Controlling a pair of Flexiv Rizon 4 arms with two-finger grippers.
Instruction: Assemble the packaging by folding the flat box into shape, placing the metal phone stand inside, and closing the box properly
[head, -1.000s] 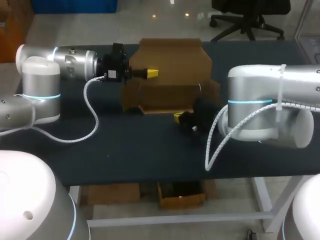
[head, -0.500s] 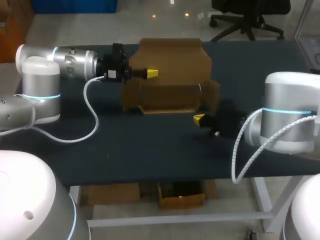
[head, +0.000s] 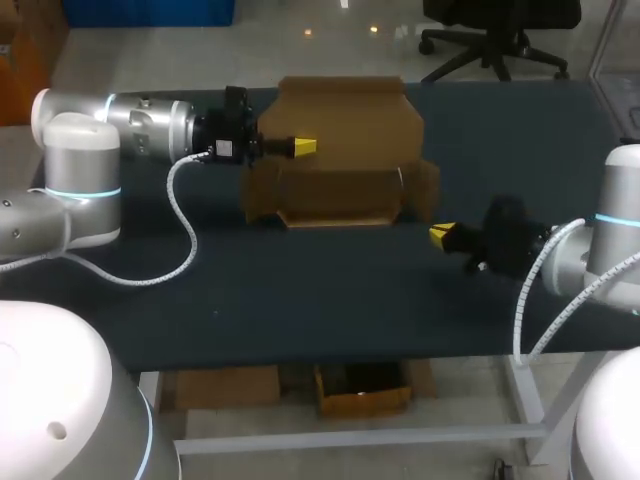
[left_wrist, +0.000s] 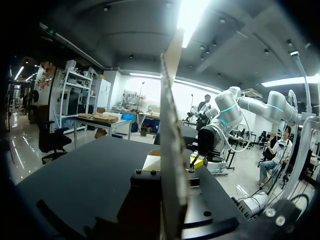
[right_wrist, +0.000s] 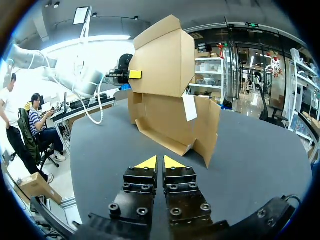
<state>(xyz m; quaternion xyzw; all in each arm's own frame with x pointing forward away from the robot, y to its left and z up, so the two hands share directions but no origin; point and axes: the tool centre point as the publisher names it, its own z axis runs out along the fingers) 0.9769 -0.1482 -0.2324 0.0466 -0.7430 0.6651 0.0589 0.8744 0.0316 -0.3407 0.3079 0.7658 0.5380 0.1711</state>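
The brown cardboard box (head: 340, 195) stands folded at the back middle of the table, its lid (head: 345, 120) raised upright. My left gripper (head: 303, 147) is shut on the lid's left edge. In the left wrist view the lid (left_wrist: 170, 150) runs edge-on between the fingers. My right gripper (head: 441, 235) hangs low over the table to the right of the box front, apart from it. In its own view the right gripper (right_wrist: 160, 162) has its yellow tips close together with nothing between them, facing the box (right_wrist: 172, 120) and the left gripper (right_wrist: 134, 74). No phone stand shows.
The dark table top (head: 300, 290) lies bare in front of the box. A white label (right_wrist: 189, 107) hangs on the box's right side flap. The left arm's white cable (head: 185, 215) loops over the table's left part.
My right arm has drawn back to the right, away from the box front. The left arm and the lid have stayed put.
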